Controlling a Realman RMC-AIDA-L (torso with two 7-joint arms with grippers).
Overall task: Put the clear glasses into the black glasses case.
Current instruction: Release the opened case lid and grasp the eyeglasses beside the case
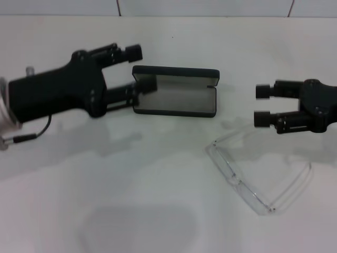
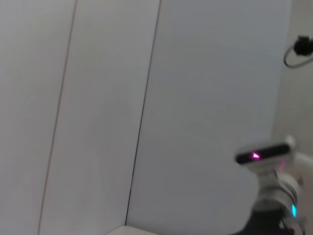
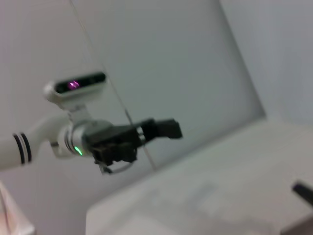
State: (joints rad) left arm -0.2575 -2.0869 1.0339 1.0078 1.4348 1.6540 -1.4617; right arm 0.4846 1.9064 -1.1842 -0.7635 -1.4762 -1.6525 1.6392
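Two grippers are out over the white worktop (image 1: 158,211), and neither holds anything. The case (image 1: 176,90) lies open near the far edge, about midway along it, lid up and grey lining showing. The glasses (image 1: 247,176) lie on the worktop nearer the right side, well short of the near edge, arms unfolded, faint against the white. They are apart from the case, so nothing has gone in yet.

The left gripper (image 1: 136,71) is at the case's left end, fingers spread. One finger sits beyond the lid's corner, the other is at the left end of the tray; it does not touch. The gripper is well above the table, not steadying the case. The right gripper (image 1: 261,105) hangs to the right of the case and just beyond the glasses, fingers released and pointing toward the case, gripping nothing.

The left wrist view shows only wall panels and part of the other arm; the right wrist view shows the left gripper far off.

My reading: the step in hand is the reach for the glasses, not yet begun in earnest. The next move calls for the right gripper to come down toward the near side and close on the frame. That frame is thin, clear plastic, likely slippery and springy, so a gentle, centred pinch seems wise.
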